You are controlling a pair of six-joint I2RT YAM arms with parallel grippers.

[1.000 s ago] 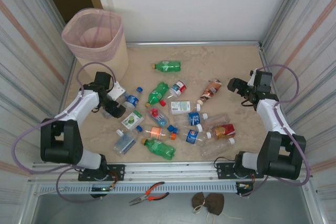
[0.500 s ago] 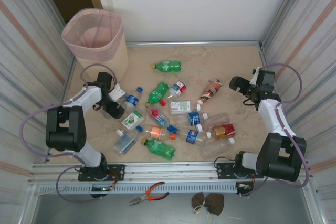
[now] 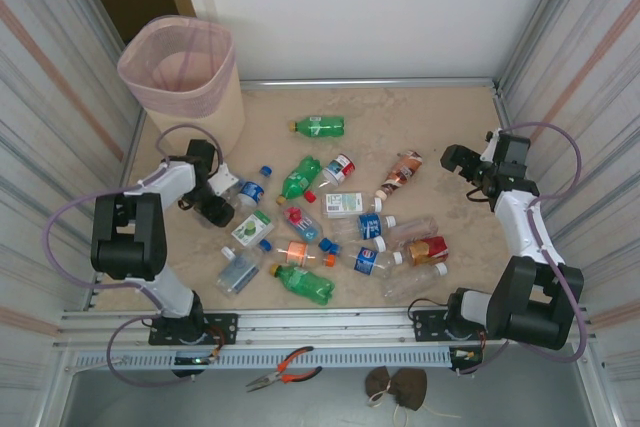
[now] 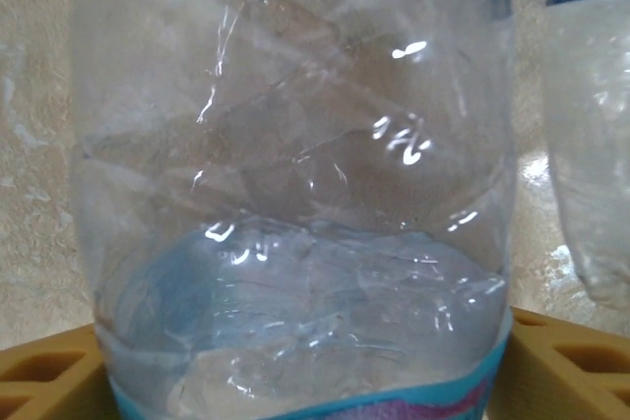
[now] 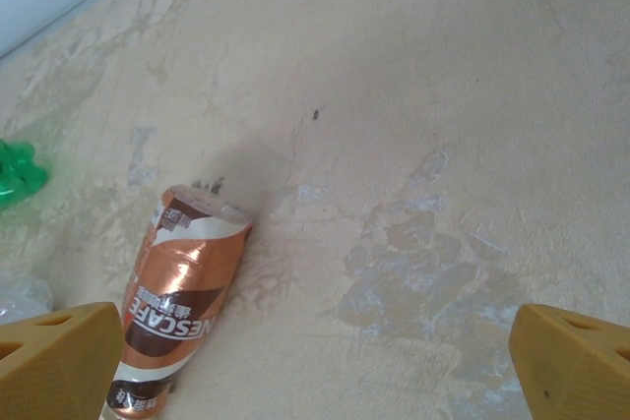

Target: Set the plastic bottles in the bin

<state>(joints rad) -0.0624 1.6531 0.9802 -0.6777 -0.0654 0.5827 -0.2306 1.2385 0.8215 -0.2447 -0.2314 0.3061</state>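
1. The left fingers (image 4: 49,376) flank a clear bottle (image 4: 295,194), one against each side wall. Whether they clamp it cannot be told.
2. That bottle is transparent and crumpled, bluish low down. A turquoise and purple label edge sits nearest the fingers.
3. A second bottle (image 4: 591,145), clear with a blue band, lies just to the right of the same fingers.
4. The right fingers (image 5: 59,346) stand wide apart and hold nothing. A brown bottle (image 5: 177,292) marked NESCAFE lies on the table (image 5: 394,95) just ahead of one finger.
5. The other plastic bottles (image 3: 318,126) lie scattered between the two sets of fingers.
6. The bin (image 3: 222,112), beige with a pink liner, stands beyond the left fingers, apart from them.
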